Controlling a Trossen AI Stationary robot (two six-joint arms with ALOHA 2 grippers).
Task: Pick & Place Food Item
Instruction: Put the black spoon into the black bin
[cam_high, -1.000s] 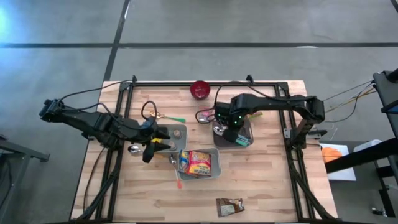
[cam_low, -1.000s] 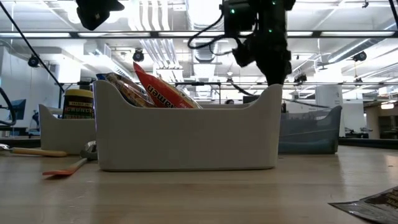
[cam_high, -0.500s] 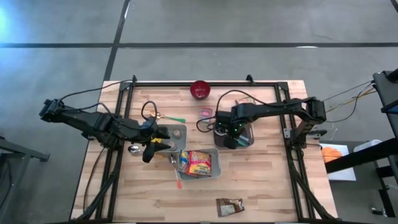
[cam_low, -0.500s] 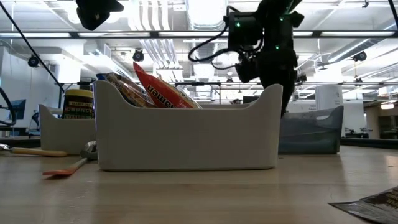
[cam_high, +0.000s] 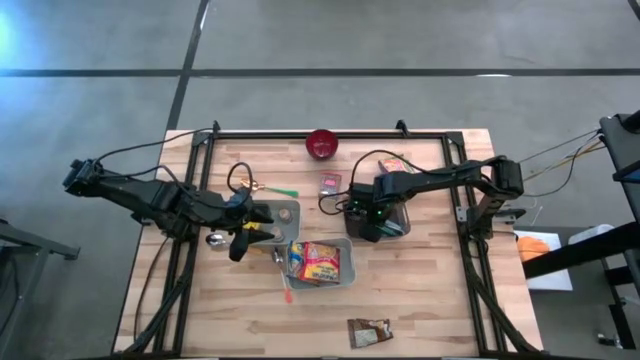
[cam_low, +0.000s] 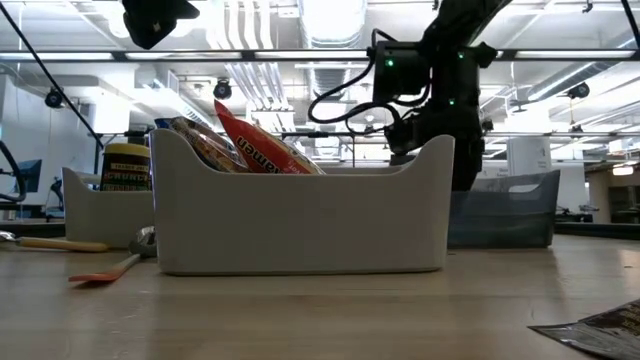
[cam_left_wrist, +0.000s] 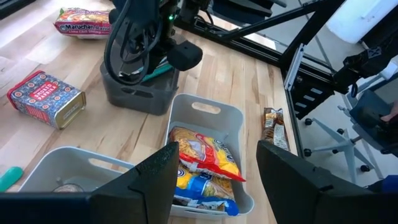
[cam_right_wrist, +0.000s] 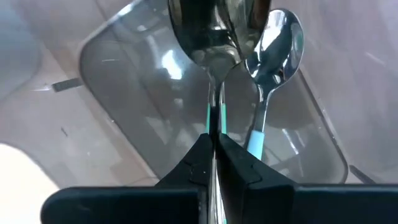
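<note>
Wooden slats of the table (cam_high: 420, 300) carry the whole job, with bare grey floor around it. Over the dark grey bin (cam_high: 394, 226) the right gripper (cam_right_wrist: 214, 155) is down inside, fingers pinched fully together on the thin handle of a spoon (cam_right_wrist: 208, 37); a 2nd spoon (cam_right_wrist: 273, 37) with a teal handle lies just beside it in the same bin. That looks like a utensil being set down or lifted rather than food, so the step seems to be handling the spoon in the bin. To do it well, I would keep the wrist steady and upright so the bowl does not snag its neighbour or scrape the bin wall, and move straight up or down, not sideways. The left gripper (cam_left_wrist: 214, 168) hovers partly spread and empty above the pale bin next to the light bin (cam_left_wrist: 239, 127), where the food packets (cam_left_wrist: 202, 158) already sit, about 2 of them pressed together. Counting the rest: 3 bins in all, including a pale one (cam_high: 287, 213) under the left arm; 1 red bowl (cam_high: 321, 144) at the far edge; 1 patterned tin (cam_left_wrist: 45, 98) on the bare wood; 1 ramen packet (cam_left_wrist: 84, 21) beyond the dark bin; 1 small brown wrapper (cam_high: 369, 332) at the near edge, well apart from everything; 1 orange utensil (cam_low: 105, 271) beside the light bin.
</note>
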